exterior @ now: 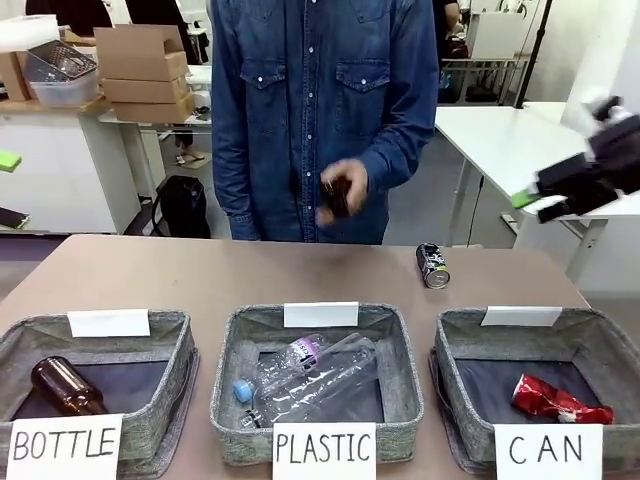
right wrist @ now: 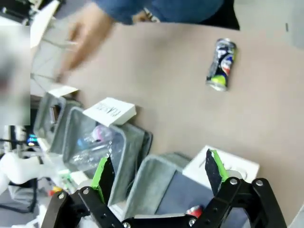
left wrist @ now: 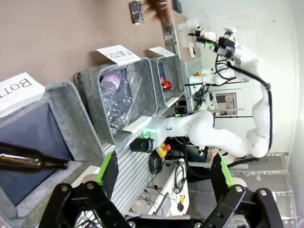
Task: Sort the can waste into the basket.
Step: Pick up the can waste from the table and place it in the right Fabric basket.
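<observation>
A dark dented can lies on its side on the brown table, behind the CAN basket. In that grey basket rests a crushed red can. My right gripper hovers open, high above the table's right edge. Its wrist view looks down on the dark can, on the basket's wall and on a bit of the red can, with the right gripper empty. My left gripper is open and empty. Far off it sees the dark can and the red can.
The person stands at the far side, holding a brown bottle in one hand above the table. The BOTTLE basket holds a brown glass bottle. The PLASTIC basket holds clear plastic bottles.
</observation>
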Controlling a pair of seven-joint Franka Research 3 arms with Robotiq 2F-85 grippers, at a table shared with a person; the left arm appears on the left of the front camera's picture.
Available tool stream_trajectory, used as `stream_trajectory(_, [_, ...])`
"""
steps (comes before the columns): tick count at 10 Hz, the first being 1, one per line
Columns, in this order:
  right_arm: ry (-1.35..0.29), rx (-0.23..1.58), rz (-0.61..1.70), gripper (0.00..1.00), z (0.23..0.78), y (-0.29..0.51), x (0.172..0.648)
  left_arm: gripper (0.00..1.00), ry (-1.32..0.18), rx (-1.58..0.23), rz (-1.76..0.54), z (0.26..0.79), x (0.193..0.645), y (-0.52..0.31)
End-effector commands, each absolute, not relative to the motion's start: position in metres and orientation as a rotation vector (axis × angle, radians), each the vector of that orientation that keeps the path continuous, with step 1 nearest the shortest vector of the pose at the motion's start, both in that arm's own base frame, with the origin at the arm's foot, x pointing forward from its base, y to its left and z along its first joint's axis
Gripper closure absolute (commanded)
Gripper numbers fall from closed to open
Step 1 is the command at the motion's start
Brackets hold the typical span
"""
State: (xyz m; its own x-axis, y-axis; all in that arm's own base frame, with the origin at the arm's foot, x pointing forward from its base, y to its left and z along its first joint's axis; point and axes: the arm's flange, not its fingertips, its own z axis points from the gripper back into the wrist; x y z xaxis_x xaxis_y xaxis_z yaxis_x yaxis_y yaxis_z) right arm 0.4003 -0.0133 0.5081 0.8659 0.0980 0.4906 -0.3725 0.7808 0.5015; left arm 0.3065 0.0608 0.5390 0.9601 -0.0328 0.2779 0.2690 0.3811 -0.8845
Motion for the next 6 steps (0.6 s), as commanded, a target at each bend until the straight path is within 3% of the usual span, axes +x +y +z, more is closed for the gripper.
stream_trajectory(1, [-0.439,0.566,0.298,0.0,0.512,-0.009,0.427,0.0,-0.231,-1.169,-0.214,0.541,0.304,0.063])
stream_trajectory(3, [-0.5,0.695,0.255,0.0,0.51,-0.049,0.397,0.0,-0.231,-1.169,-0.214,0.541,0.304,0.063])
stream_trajectory(6, [-0.589,0.708,0.057,0.0,0.503,-0.088,0.343,0.0,-0.231,-1.169,-0.214,0.541,0.304,0.063])
